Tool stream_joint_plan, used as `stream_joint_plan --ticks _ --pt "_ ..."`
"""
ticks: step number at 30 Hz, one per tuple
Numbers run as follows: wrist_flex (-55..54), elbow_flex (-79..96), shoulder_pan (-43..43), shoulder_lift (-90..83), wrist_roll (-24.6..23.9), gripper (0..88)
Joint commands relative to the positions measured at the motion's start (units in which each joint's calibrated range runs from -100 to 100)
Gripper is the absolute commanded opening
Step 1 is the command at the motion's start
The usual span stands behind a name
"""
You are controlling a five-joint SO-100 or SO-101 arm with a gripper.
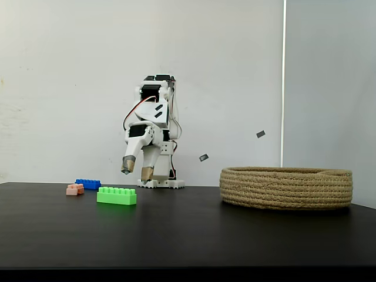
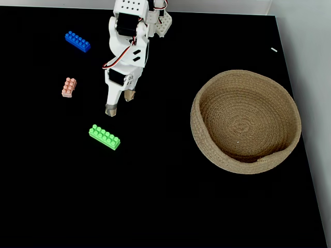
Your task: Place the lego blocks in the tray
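Three lego blocks lie on the black table: a long green one [image 1: 117,195] [image 2: 104,137], a blue one [image 1: 88,184] [image 2: 77,41] and a small pink-orange one [image 1: 74,189] [image 2: 69,87]. The tray [image 1: 286,187] [image 2: 207,139], a round coiled-rope basket, stands to the right and holds nothing. My white gripper [image 1: 137,169] [image 2: 119,102] hangs open above the table, fingertips down, nothing between them. In the top-down fixed view it is just behind the green block and right of the pink-orange one, apart from both.
The arm's base [image 1: 161,183] [image 2: 158,23] sits at the table's back edge against a white wall. Wide bare black tabletop [image 2: 155,206] spreads between the blocks and the basket and toward the front.
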Motion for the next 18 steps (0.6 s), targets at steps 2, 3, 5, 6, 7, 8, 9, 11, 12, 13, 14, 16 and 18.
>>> stream_joint_plan --ticks 2,3,5,6,7,8,9,11,12,13,14,16,18 --pt "1.90 -12.35 1.27 5.55 -0.63 31.7" --pt "1.90 -13.44 1.27 6.50 -0.54 32.3" --pt "2.23 -15.63 1.27 8.65 -0.44 33.8" --pt "2.48 -16.82 1.35 9.85 -0.34 34.5" --pt "2.81 -18.00 1.35 11.05 -0.29 34.9" --pt "2.81 -19.19 1.52 12.34 -0.20 35.3" --pt "2.90 -20.38 1.76 13.55 0.00 35.6" --pt "2.90 -22.75 2.01 15.70 0.20 36.6" --pt "2.90 -23.66 2.01 16.47 0.44 37.1" --pt "2.98 -24.39 2.09 17.16 0.59 37.6" --pt "3.15 -24.75 2.09 17.50 0.83 37.9" --pt "3.98 -24.84 2.09 17.76 1.32 38.5" --pt "6.73 -26.12 2.01 18.53 1.71 39.0"
